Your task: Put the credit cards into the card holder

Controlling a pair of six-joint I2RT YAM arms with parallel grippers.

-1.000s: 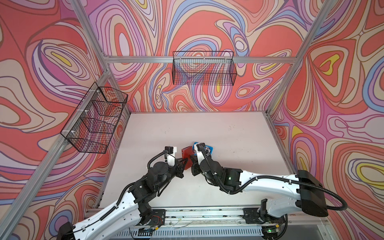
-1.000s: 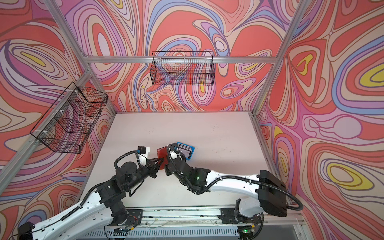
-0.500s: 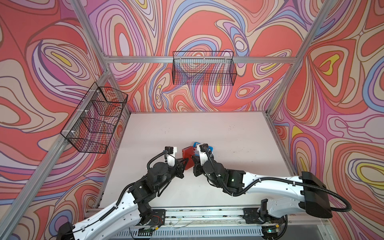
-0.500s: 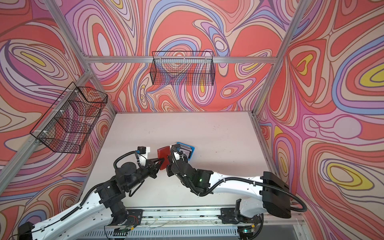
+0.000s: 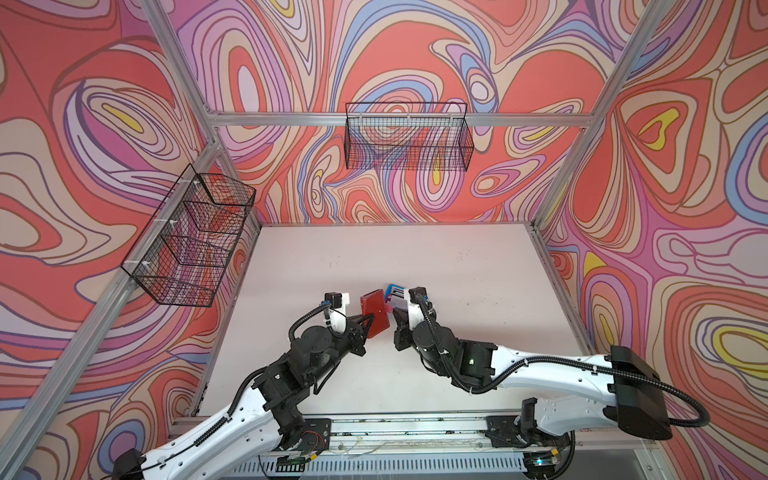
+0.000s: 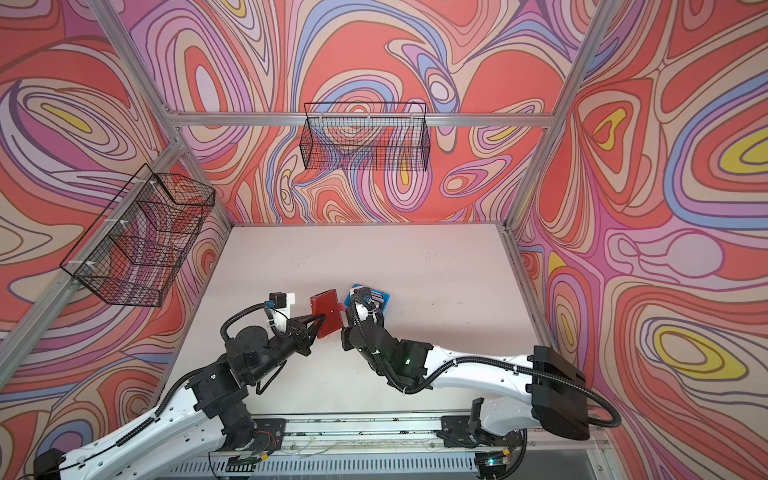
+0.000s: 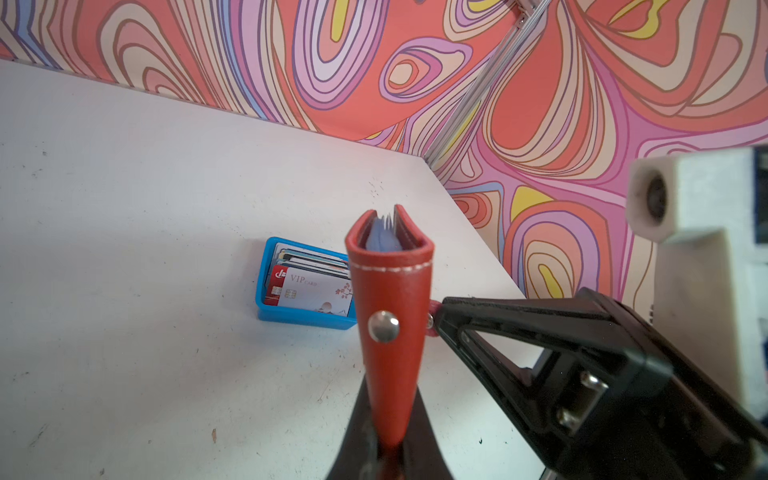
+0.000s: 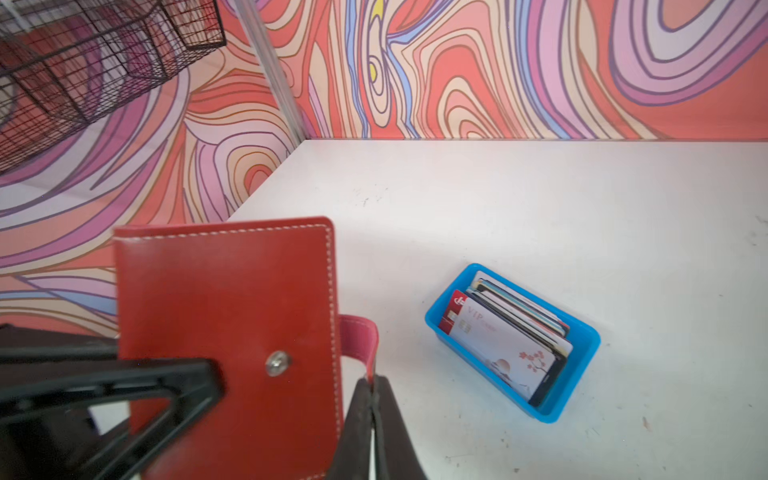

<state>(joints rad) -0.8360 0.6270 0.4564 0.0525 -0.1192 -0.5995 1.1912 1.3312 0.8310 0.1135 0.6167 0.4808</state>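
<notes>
**Card holder held up between two hands**

The left hand (image 5: pixel 369 323) is clamped on one edge of the red card holder (image 5: pixel 374 311) and holds it raised above the tabletop (image 5: pixel 457 266), with its covers barely parted. The right hand (image 8: pixel 371 390) is pinched tight on the holder's strap (image 8: pixel 360 336). Near it on the right, the credit cards (image 8: pixel 505 347) stand on edge in a blue tray (image 8: pixel 589 337).

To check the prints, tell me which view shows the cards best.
The right wrist view: the cards sit unblocked in the blue tray. In the left wrist view the wallet hides an end; both top views show them tiny.
</notes>
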